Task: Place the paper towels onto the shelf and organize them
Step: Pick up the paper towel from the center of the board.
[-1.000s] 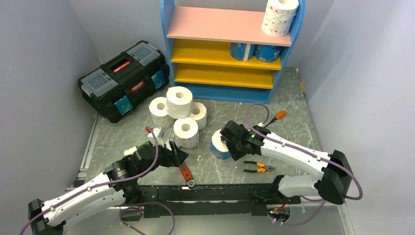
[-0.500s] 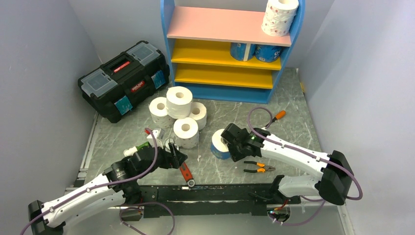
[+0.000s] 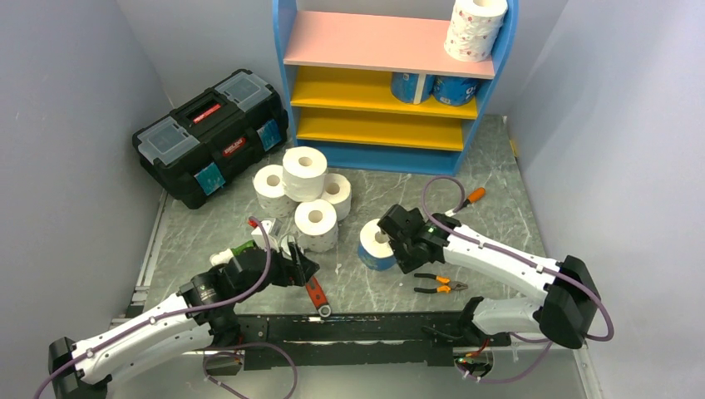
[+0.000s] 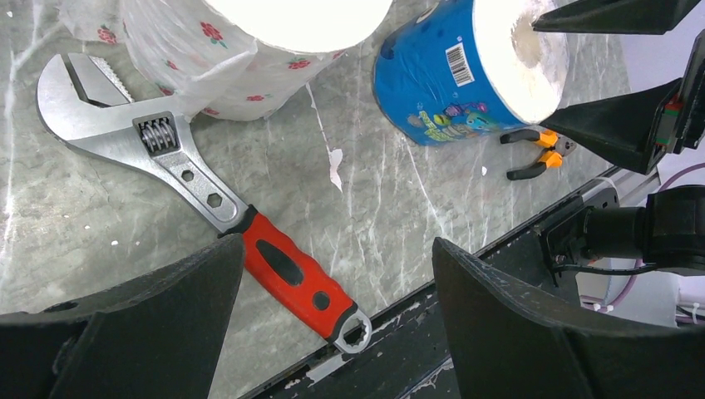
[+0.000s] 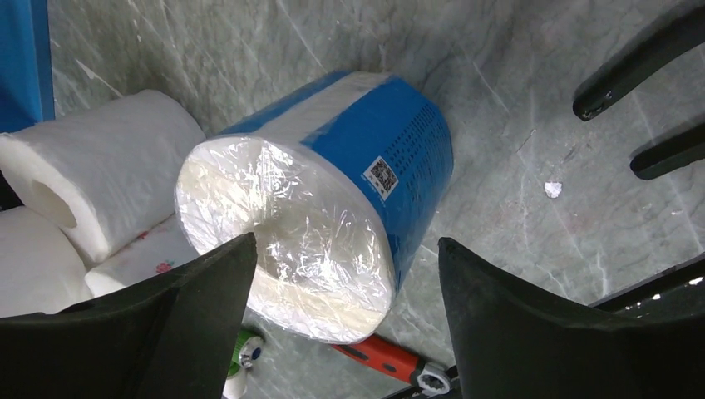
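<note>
While the left arm idles, the only stir over the last second is on the right: the right gripper point(image 5: 341, 249) dipped a touch toward the near edge and has come back up. Its fingers now stand spread, 1 on each side of the blue-wrapped roll point(image 5: 391, 158), and the wrist view shows no contact. The roll itself has not budged. It sits on the marble tabletop point(image 3: 499, 208), just right of a cluster of 4 rolls point(image 3: 303, 195) and just beyond the pliers point(image 3: 439, 285). To me that reads as lining up for a fresh grab, not a lift. The grasp is not yet made.

The left gripper point(image 4: 337, 245) hangs released and empty over the red-handled wrench point(image 4: 179, 162), a pink-dotted roll point(image 4: 208, 58) just beyond it.

On the shelf point(image 3: 391, 41), 3 rolls are in place. A tall pink-dotted roll point(image 3: 475, 27) stands on the pink board at the right, and 2 blue ones point(image 3: 413, 86) sit side by side on the upper yellow board. So 5 are left on the table. I'd guess the blue one belongs beside its 2 mates. The plastic wrap looks slick, so a squeeze across the middle seems wise.
</note>
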`<state>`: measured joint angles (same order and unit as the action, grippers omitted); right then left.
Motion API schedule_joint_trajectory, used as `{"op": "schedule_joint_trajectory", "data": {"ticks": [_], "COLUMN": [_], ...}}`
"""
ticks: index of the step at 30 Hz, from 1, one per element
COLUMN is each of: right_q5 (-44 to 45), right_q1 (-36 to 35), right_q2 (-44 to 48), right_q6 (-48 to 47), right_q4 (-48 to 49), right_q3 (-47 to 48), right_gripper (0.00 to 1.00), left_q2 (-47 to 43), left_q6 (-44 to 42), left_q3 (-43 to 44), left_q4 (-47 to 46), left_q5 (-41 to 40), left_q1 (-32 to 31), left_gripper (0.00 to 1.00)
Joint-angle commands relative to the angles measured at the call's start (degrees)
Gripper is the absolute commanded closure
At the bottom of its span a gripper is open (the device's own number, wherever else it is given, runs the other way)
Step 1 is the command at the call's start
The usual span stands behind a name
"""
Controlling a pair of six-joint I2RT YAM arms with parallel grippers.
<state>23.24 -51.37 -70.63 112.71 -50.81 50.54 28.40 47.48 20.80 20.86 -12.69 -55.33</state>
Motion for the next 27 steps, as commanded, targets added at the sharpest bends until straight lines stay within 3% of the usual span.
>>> {"op": "schedule_joint_trajectory", "data": {"ticks": [1, 4, 20, 27], "right_q5": [1.88, 0.47, -1.97, -3.48], "right_q1": [1.06, 1.06, 0.79, 0.88], "right_q2": [0.82, -0.48, -2.41, -1.82], "right_q6": [-2.25, -2.47, -3.65, -2.82], "right_q4": [-0.87, -1.19, -0.46, -0.36], "right_q3": [2.1, 2.48, 2.06, 1.46], "right_gripper": [0.2, 0.27, 0.38, 0.5], "left_q2": [0.22, 0.71, 1.69, 2.68], "left_q6": [0.13, 0.25, -0.02, 0.06], "left_q3": [0.25, 0.25, 0.5, 0.76], "left_q4": [-2.13, -2.64, -3.09, -3.19], "left_q5": [0.7, 1.11, 1.11, 1.09], "left_q1": [0.04, 0.04, 0.04, 0.05], "left_gripper": [0.11, 0.11, 0.11, 0.11]}}
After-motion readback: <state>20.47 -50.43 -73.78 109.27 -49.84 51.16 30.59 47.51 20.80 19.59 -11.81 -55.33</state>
